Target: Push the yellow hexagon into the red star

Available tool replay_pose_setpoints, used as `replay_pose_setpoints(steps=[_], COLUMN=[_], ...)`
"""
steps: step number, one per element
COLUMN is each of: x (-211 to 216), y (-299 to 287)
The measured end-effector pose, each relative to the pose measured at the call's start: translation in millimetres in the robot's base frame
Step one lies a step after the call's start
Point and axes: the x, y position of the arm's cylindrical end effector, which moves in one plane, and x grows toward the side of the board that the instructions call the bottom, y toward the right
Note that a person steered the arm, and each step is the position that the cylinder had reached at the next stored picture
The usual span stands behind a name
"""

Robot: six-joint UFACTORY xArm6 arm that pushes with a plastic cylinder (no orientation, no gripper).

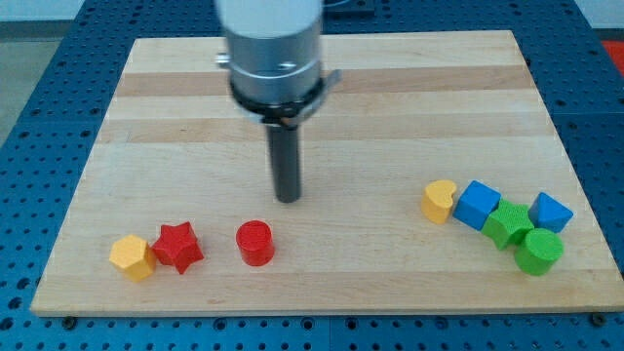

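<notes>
Touching the red star [178, 246] at its nine o'clock, the yellow hexagon [132, 257] is seen; my tip [288, 199], jawless, is placed well apart at two o'clock.

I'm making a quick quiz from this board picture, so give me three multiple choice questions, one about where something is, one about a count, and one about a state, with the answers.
1. Where is the yellow hexagon?
A. Just to the view's left of the red star
B. Among the blocks at the view's right
C. At the view's top edge

2. How many green blocks are on the board?
A. None
B. Two
C. Four

3. What is my tip doing?
A. Pressing on the yellow hexagon
B. Touching no block
C. Resting on a blue block

Answers:
1. A, the hexagon sits right beside the star, at the lower left.
2. B, a green block and a green cylinder lie in the right cluster.
3. B, bare wood surrounds the tip, above the red cylinder.
</notes>
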Motion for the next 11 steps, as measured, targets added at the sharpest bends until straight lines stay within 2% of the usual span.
replay_pose_setpoints(steps=[1,3,5,6,7,9,11], x=[8.6,54.8,91.0,87.5,116.2,126.6,104.5], y=[-50.5,-150.9,-194.0,-195.3,-195.1,-181.1,-62.0])
